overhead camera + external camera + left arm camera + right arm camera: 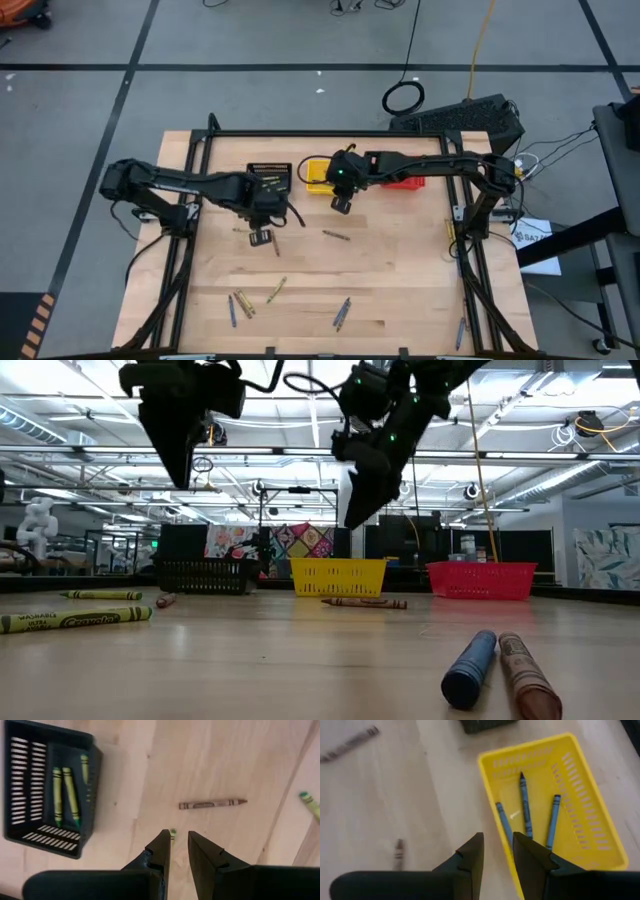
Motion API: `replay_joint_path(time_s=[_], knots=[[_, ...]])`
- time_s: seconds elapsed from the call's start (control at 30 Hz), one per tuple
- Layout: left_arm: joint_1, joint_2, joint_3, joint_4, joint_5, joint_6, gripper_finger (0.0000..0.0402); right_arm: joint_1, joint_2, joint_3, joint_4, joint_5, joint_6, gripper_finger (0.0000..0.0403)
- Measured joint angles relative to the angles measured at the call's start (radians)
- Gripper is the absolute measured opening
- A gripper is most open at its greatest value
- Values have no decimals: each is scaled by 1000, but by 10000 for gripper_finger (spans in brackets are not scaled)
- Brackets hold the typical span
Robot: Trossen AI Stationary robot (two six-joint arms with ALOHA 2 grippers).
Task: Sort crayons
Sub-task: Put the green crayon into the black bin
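Observation:
My left gripper (260, 237) hangs open above the table in front of the black basket (45, 790), which holds olive-yellow crayons (65, 795). A green crayon tip (172, 833) shows on the table just past its fingers, and a brown crayon (212, 803) lies farther off. My right gripper (497, 852) is open above the near edge of the yellow basket (580, 800), where three blue crayons (525, 805) lie on the floor. Both grippers hang clear of the table in the low view, the left gripper (180, 465) and the right gripper (365, 505).
A red basket (405, 181) stands right of the yellow basket. Loose crayons lie on the wood: a brown one (335, 236) mid-table, yellow ones (275, 290) and blue ones (342, 313) toward the near edge, and another (460, 335) near the right frame rail.

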Motion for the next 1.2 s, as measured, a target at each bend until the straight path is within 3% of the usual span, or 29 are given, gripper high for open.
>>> replay_joint_path(time_s=[0.27, 0.43, 0.53, 0.77, 0.93, 1.2], knots=[[-137, 57, -19, 26, -5, -230, 63, 32, -1, 87, -226, 6, 112, 91], [-211, 63, -84, 37, 24, -326, 63, 49, -18, 88, -332, 78, 119, 91], [-224, 62, -101, 1, 57, -364, 63, 52, -38, 88, -350, 129, 137, 91], [-227, 62, -155, -28, 168, -437, 63, 54, -104, 88, -358, 132, 141, 91], [-228, 62, -209, 93, 111, -602, 63, 55, -153, 88, -386, 129, 142, 91], [-226, 62, -216, 135, 81, -521, 63, 57, -200, 88, -408, 130, 143, 91]])
